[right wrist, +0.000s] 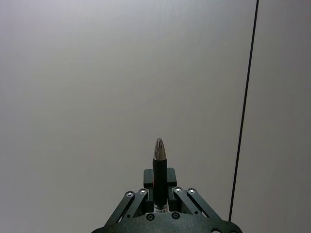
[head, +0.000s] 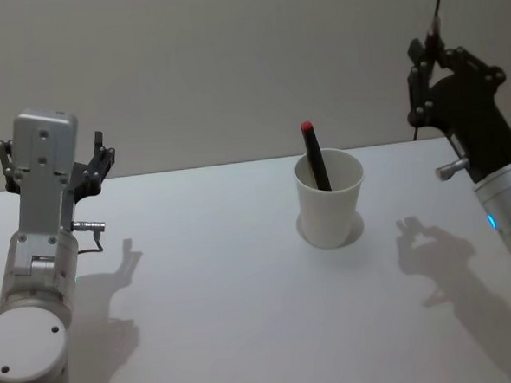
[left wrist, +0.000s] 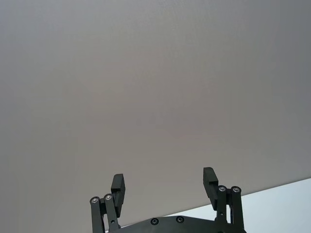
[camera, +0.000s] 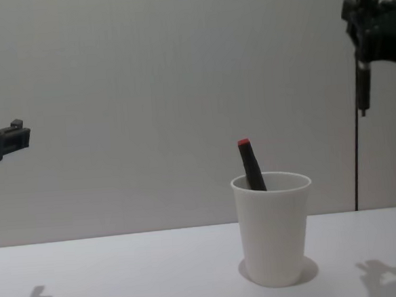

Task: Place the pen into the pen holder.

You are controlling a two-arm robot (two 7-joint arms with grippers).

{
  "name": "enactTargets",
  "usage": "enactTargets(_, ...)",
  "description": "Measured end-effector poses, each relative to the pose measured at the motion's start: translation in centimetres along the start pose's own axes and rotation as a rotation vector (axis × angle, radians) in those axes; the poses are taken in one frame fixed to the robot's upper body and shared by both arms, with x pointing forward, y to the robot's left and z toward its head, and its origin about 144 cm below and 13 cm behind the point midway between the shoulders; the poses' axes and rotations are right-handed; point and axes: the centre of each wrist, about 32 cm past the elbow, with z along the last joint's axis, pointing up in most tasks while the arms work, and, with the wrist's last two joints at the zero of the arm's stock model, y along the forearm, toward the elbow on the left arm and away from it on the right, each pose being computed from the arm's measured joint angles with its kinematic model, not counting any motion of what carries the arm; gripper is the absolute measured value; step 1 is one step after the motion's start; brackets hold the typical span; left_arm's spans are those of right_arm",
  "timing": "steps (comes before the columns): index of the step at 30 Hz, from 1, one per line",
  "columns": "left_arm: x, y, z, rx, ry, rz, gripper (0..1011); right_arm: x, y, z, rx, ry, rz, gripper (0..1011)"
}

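A white table carries one white pen holder standing upright near its middle

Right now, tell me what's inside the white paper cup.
A black marker with a red end leans inside the pen holder, its top sticking above the rim. Its lower part is hidden by the cup's wall. The right gripper, raised, holds another pen.

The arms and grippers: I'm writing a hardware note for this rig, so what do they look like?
Both arms are silver-grey cylindrical segments with round joint caps. The left gripper is black, with linkage fingers joined by silver pivot screws and ending in blocky pads, below a pale grey boxy wrist housing. The right gripper has a matte black body, a small silver knob on its side and a blue indicator light on the arm.
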Motion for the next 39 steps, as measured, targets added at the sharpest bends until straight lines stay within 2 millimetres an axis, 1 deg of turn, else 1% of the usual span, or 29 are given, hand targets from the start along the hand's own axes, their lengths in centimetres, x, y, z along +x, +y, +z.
enactTargets(11,0.0,0.0,0.0,0.000,0.000,0.000,1001,-0.9,0.6,-1.0,-0.049,0.009,0.043,143)
enactTargets(18,0.0,0.0,0.0,0.000,0.000,0.000,1001,-1.3,1.4,-1.6,-0.080,0.025,0.086,143)
enactTargets(27,0.0,0.0,0.0,0.000,0.000,0.000,1001,-2.1,2.5,-2.1,-0.096,0.052,0.143,143)
enactTargets(39,0.0,0.0,0.0,0.000,0.000,0.000,1001,-2.8,3.2,-2.6,-0.130,0.084,0.189,143)
